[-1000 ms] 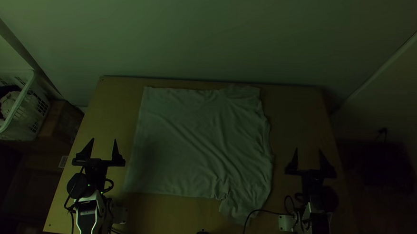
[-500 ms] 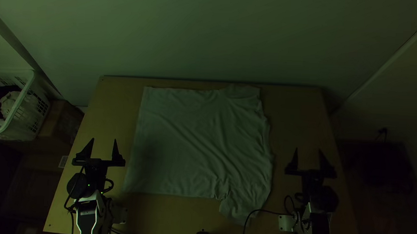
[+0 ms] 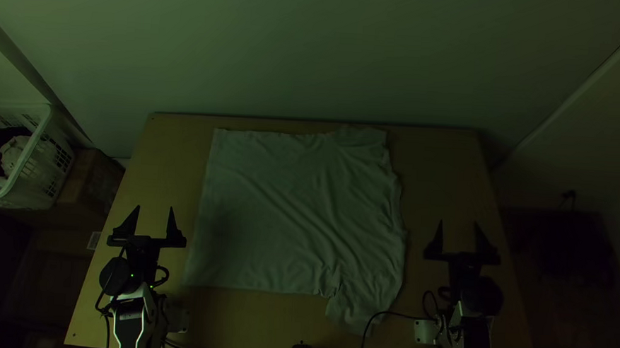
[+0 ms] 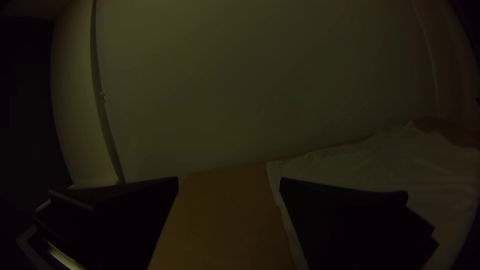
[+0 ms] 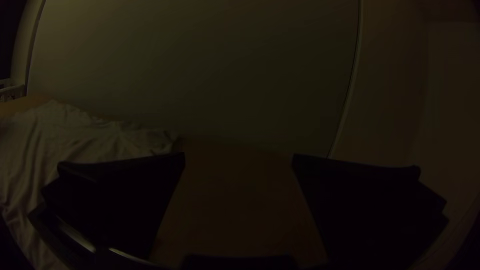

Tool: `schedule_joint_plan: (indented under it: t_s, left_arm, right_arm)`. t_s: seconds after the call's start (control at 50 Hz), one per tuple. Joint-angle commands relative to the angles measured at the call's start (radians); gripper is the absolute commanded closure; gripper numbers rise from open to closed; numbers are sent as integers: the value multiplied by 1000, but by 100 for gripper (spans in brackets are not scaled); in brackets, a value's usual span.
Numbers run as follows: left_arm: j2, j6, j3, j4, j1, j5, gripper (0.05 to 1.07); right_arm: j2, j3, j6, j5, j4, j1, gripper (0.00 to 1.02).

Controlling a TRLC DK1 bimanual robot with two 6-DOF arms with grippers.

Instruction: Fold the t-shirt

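Note:
The pale t-shirt [image 3: 294, 208] lies spread on the table, its hem side to the left, with creases over its right half and a sleeve sticking out toward the near edge. Left of the shirt stands my left gripper [image 3: 154, 208], open and apart from the cloth. To the shirt's right is my right gripper [image 3: 459, 223], also open with nothing between its fingers. In the left wrist view, the left gripper [image 4: 229, 181] has the shirt [image 4: 425, 165] behind one finger. The right wrist view has the right gripper [image 5: 239, 156] wide, and the shirt [image 5: 90, 137] to one side.
The wooden table [image 3: 163, 145] has bare strips on both sides of the shirt. A white basket [image 3: 43, 135] with clothes stands beyond the table's left edge, by a brown box [image 3: 93, 184]. Black cables [image 3: 405, 316] loop near the right arm's base. A wall rises behind the table.

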Motion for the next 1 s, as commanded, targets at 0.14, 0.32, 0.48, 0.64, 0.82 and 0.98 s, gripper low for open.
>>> schedule_joint_plan:
  t_s: [0.14,0.32,0.48,0.64,0.82,0.98]
  left_arm:
    - [-1,-8,-47,-18,1,1,10]
    - [0,-8,-47,-18,1,1,10]
    - [0,-68,-47,-18,-2,1,10]
    - [0,-130,-47,-20,-9,1,10]
    - [-1,-120,-47,-24,0,-34,10]
    - [-3,-140,-41,-24,4,-41,10]
  right_arm:
    - [1,-17,16,11,-12,2,4]
    - [1,-17,52,11,-12,8,4]
    - [1,-17,118,10,-12,14,4]
    - [1,-17,132,10,-12,30,4]
    - [-1,-17,128,13,-8,11,4]
    - [-3,-5,117,14,0,-24,4]
